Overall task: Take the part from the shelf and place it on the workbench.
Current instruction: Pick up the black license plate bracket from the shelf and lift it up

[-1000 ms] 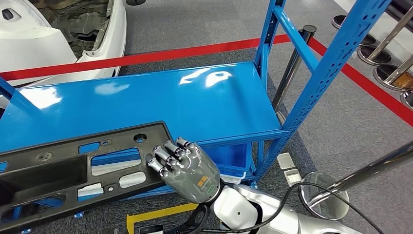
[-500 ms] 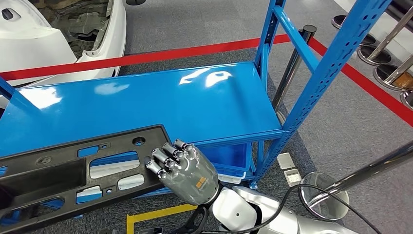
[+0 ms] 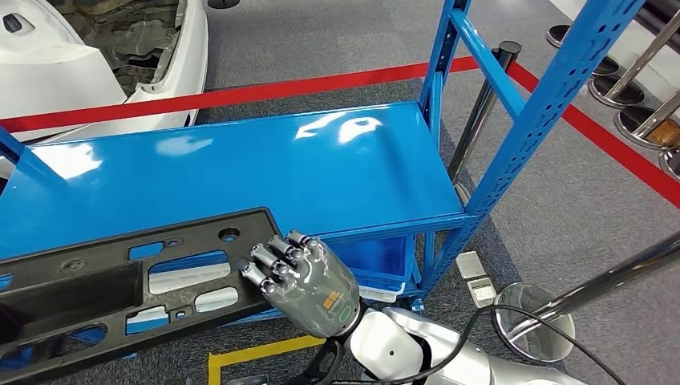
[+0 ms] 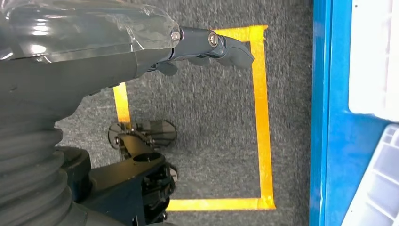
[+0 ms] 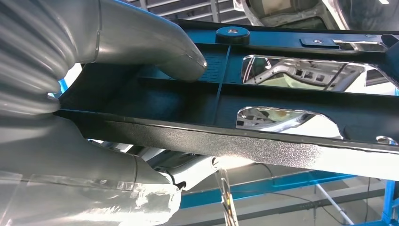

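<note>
Blue steel shelf (image 3: 265, 172): glossy flat deck, perforated blue uprights at the right corners. A black plastic part (image 3: 128, 281) overlaps the deck's front-left edge and sticks out past it; whether it rests on the deck can't be told. Lower level holds a pale bin (image 3: 385, 277). Shelf stands on grey carpet floor (image 3: 553, 200). On the floor: red tape line (image 3: 265, 90), yellow tape rectangle (image 4: 259, 117), chrome post bases (image 3: 533, 321).

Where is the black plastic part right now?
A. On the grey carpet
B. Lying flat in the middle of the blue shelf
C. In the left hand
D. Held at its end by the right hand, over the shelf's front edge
D: the right hand grips the end of the black plastic part, thumb pressed on it, at the blue shelf front.
</note>
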`<state>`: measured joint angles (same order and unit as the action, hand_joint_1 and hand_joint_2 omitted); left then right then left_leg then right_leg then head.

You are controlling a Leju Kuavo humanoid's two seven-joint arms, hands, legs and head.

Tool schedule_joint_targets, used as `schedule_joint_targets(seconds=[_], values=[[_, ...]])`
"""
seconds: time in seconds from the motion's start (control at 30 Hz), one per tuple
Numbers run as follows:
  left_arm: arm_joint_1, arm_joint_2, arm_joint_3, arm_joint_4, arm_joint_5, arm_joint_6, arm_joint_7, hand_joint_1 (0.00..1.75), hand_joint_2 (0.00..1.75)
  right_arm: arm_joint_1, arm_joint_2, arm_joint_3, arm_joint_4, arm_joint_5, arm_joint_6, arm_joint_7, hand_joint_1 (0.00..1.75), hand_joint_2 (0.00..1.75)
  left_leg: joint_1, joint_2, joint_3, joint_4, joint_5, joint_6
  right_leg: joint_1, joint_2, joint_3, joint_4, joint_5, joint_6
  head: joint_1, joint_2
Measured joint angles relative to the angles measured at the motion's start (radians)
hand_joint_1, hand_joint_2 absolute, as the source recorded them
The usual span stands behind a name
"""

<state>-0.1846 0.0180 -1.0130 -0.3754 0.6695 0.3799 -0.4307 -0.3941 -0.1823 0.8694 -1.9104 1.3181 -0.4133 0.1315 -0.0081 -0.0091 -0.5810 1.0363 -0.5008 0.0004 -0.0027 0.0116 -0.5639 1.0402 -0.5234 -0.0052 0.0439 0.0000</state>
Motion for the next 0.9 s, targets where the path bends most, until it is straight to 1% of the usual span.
schedule_joint_targets(seconds=[0.17, 0.3, 0.4, 0.5, 0.57, 0.6, 0.63, 0.7, 0.73, 0.77, 0.8, 0.83, 0.87, 0.9], values=[[0.0, -0.005, 0.0, 0.0, 0.0, 0.039, 0.012, 0.0, 1.75, 0.005, 0.0, 0.0, 0.0, -0.007, 0.001, 0.001, 1.75, 1.75, -0.001, 0.0, 0.0, 0.0, 0.0, 0.001, -0.001, 0.0, 0.0, -0.001, 0.0, 0.0, 0.0, 0.0], [0.001, -0.007, 0.0, 0.0, 0.0, 0.044, 0.017, 0.0, 1.75, 0.008, 0.0, 0.0, 0.0, -0.014, 0.001, 0.002, 1.75, 1.75, -0.003, 0.0, 0.0, 0.002, -0.002, 0.003, -0.003, 0.0, 0.0, -0.001, 0.0, 0.001, 0.0, 0.0], [0.001, -0.007, 0.0, 0.0, -0.002, 0.044, 0.019, 0.0, 1.75, 0.012, 0.0, 0.0, 0.0, -0.017, 0.001, 0.002, 1.75, 1.75, -0.007, -0.001, -0.001, 0.005, -0.004, 0.006, -0.004, 0.0, 0.001, -0.001, 0.0, 0.003, 0.0, 0.0], [0.001, -0.007, 0.0, 0.0, -0.003, 0.044, 0.022, 0.0, 1.75, 0.015, 0.0, 0.0, 0.0, -0.019, 0.0, 0.002, 1.75, 1.75, -0.009, 0.0, -0.001, 0.005, -0.005, 0.011, -0.005, 0.0, 0.003, -0.005, 0.001, 0.008, 0.0, 0.0], [0.001, -0.008, 0.0, 0.0, -0.004, 0.044, 0.022, 0.0, 1.75, 0.017, 0.0, 0.0, 0.0, -0.019, 0.0, 0.002, 1.75, 1.75, -0.001, 0.003, 0.007, -0.01, 0.003, 0.017, -0.002, -0.001, 0.005, -0.001, -0.006, 0.014, 0.0, 0.0], [0.001, -0.01, 0.0, 0.0, -0.005, 0.044, 0.022, 0.0, 1.75, 0.017, 0.0, 0.0, 0.0, -0.019, 0.0, 0.002, 1.75, 1.75, 0.004, 0.005, 0.011, -0.018, 0.008, 0.022, 0.0, -0.001, -0.003, 0.019, -0.022, 0.018, 0.003, 0.0], [0.0, -0.011, 0.0, 0.0, -0.005, 0.044, 0.023, 0.0, 1.75, 0.018, 0.0, 0.0, 0.0, -0.019, 0.0, 0.002, 1.75, 1.75, 0.009, 0.007, 0.015, -0.025, 0.012, 0.025, 0.0, -0.002, -0.019, 0.059, -0.047, 0.021, 0.006, 0.0], [0.001, -0.013, 0.0, 0.0, -0.005, 0.044, 0.025, 0.0, 1.75, 0.021, 0.0, 0.0, 0.0, -0.019, 0.0, 0.002, 1.75, 1.75, 0.011, 0.009, 0.016, -0.027, 0.014, 0.027, -0.006, -0.003, -0.079, 0.183, -0.107, 0.026, 0.013, 0.0], [0.002, -0.014, 0.0, 0.0, -0.005, 0.044, 0.027, 0.0, 1.75, 0.023, 0.0, 0.0, 0.0, -0.019, 0.0, 0.001, 1.75, 1.75, 0.012, 0.009, 0.016, -0.027, 0.013, 0.027, -0.009, -0.004, -0.107, 0.237, -0.122, 0.029, 0.015, 0.0], [0.003, -0.014, 0.0, 0.0, -0.005, 0.044, 0.028, 0.0, 1.75, 0.026, 0.0, 0.0, 0.0, -0.019, 0.0, 0.001, 1.75, 1.75, 0.014, 0.01, 0.016, -0.026, 0.012, 0.025, -0.012, -0.004, -0.123, 0.261, -0.117, 0.032, 0.016, 0.0], [0.003, -0.015, 0.0, 0.0, -0.005, 0.044, 0.029, 0.0, 1.75, 0.027, 0.0, 0.0, 0.0, -0.019, 0.0, 0.0, 1.75, 1.75, 0.016, 0.009, 0.017, -0.024, 0.01, 0.023, -0.014, -0.005, -0.12, 0.245, -0.092, 0.034, 0.016, 0.0], [0.003, -0.015, 0.001, 0.0, -0.005, 0.044, 0.03, 0.0, 1.75, 0.028, 0.0, 0.0, 0.0, -0.02, 0.0, -0.001, 1.75, 1.75, 0.02, 0.008, 0.018, -0.021, 0.007, 0.018, -0.017, -0.006, -0.1, 0.192, -0.052, 0.037, 0.016, 0.0], [0.003, -0.015, 0.001, 0.0, -0.005, 0.044, 0.03, 0.0, 1.75, 0.028, 0.0, 0.0, 0.0, -0.02, 0.0, -0.002, 1.75, 1.75, 0.023, 0.007, 0.018, -0.017, 0.004, 0.012, -0.02, -0.007, -0.071, 0.123, -0.016, 0.04, 0.018, 0.0], [0.003, -0.015, 0.0, 0.0, -0.005, 0.044, 0.03, 0.0, 1.75, 0.028, 0.001, 0.0, 0.0, -0.02, 0.0, -0.002, 1.75, 1.75, 0.024, 0.005, 0.016, -0.01, 0.0, 0.005, -0.019, -0.006, -0.047, 0.062, 0.011, 0.04, 0.02, 0.0]])
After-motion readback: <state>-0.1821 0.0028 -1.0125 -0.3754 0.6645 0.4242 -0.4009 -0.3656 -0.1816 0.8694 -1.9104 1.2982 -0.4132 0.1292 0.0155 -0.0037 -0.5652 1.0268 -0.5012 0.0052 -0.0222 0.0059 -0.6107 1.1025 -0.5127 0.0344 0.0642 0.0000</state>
